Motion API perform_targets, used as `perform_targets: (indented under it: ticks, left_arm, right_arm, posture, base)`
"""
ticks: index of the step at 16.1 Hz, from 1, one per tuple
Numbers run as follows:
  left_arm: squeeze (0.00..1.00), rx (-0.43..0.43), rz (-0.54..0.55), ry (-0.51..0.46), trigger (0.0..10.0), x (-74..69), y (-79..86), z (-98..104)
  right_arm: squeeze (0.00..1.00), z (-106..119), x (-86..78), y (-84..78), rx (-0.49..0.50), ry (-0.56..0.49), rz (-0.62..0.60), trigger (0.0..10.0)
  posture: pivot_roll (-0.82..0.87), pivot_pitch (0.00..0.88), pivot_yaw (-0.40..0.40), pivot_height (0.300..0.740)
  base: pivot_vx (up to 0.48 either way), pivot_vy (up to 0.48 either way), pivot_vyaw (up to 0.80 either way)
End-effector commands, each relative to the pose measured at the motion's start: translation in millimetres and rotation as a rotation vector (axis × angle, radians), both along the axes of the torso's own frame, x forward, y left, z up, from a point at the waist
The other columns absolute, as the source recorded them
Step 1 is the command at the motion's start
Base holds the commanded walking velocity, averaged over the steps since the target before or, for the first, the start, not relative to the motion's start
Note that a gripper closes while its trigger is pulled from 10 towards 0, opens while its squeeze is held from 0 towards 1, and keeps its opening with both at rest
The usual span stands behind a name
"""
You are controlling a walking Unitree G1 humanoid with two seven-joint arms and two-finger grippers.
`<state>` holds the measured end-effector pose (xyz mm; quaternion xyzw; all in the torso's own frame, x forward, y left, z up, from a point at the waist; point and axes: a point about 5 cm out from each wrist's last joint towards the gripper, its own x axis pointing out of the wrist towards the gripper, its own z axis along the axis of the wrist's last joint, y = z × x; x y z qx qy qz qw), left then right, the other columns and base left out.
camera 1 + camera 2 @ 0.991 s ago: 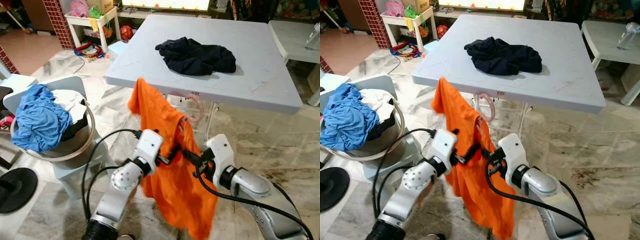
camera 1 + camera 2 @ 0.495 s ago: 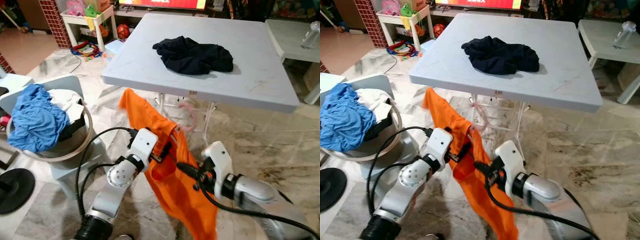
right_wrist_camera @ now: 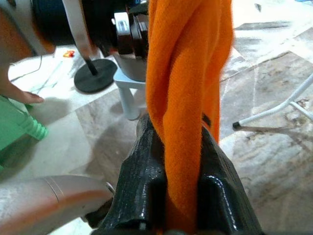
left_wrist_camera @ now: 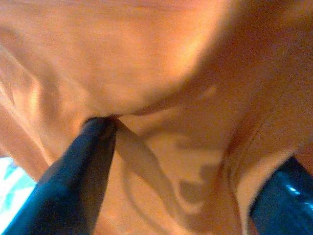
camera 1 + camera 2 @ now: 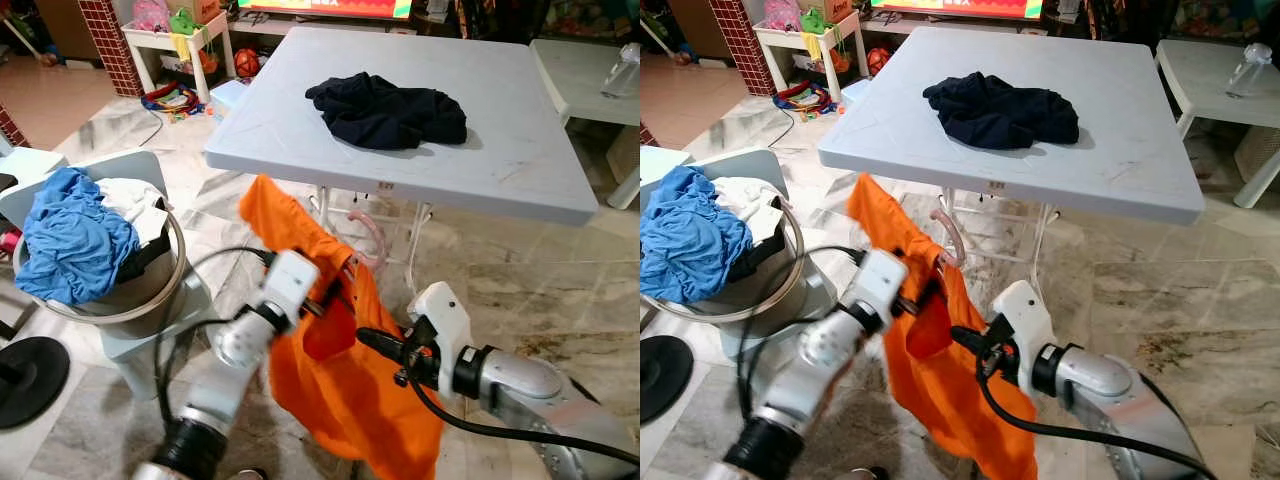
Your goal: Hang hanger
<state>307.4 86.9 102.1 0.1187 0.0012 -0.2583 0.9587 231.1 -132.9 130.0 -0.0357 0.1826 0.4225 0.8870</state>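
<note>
An orange shirt (image 5: 340, 390) hangs on a pink hanger whose hook (image 5: 370, 236) sticks up from the collar, just in front of the table edge. My left gripper (image 5: 328, 293) is open at the shirt's collar; in the left wrist view orange cloth (image 4: 161, 63) drapes over its dark fingers (image 4: 83, 171). My right gripper (image 5: 372, 342) is shut on a fold of the shirt (image 3: 186, 73) lower down, with the cloth pinched between its pads (image 3: 142, 176). One shirt shoulder pokes up to the left.
A grey table (image 5: 530, 150) stands straight ahead with a dark garment (image 5: 388, 110) piled on it. To the left, a basket (image 5: 160, 285) holds blue clothes (image 5: 80, 245). A black round base (image 5: 25, 375) is at far left. A white table (image 5: 590, 80) stands at right.
The view has dropped and shifted a little. My left arm is blurred in motion. The shirt has sunk lower before the table, and its lower part now bunches wider over my right gripper.
</note>
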Motion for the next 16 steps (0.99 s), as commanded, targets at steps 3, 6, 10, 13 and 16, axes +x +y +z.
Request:
perform_targets:
  ticks: [3, 6, 10, 13, 16]
  left_arm:
    - [0.00, -0.008, 0.169, 0.018, 0.0, 10.7, 35.5, -2]
    - [0.00, -0.011, 0.169, 0.010, 0.0, 11.8, 35.4, -1]
    - [0.00, -0.018, 0.169, 0.000, 0.0, 12.8, 38.4, 1]
    - [0.00, -0.023, 0.169, 0.005, 0.0, 13.4, 39.8, 1]
    - [0.00, -0.060, 0.147, 0.010, 0.0, 10.7, 34.8, 4]
  right_arm:
    - [0.00, 5, 1.1, -7.6, -0.017, -0.034, -0.008, 10.0]
    - [0.00, 1, 1.2, -6.6, -0.032, -0.032, -0.009, 10.0]
    - [0.00, -3, 4.7, -13.6, -0.086, -0.048, -0.040, 10.0]
    - [0.00, -7, 7.2, -21.2, -0.130, -0.060, -0.065, 10.0]
    - [0.00, -12, 14.1, -28.9, -0.205, -0.087, -0.111, 10.0]
  posture:
    - [-0.01, 0.098, -0.028, 0.740]
    - [-0.01, 0.097, -0.028, 0.740]
    - [-0.01, 0.097, -0.023, 0.740]
    - [-0.01, 0.094, -0.022, 0.740]
    - [0.00, 0.089, -0.023, 0.740]
  base:
    - [0.000, 0.000, 0.00]
    - [0.000, 0.000, 0.00]
    - [0.000, 0.000, 0.00]
    - [0.000, 0.000, 0.00]
    - [0.000, 0.000, 0.00]
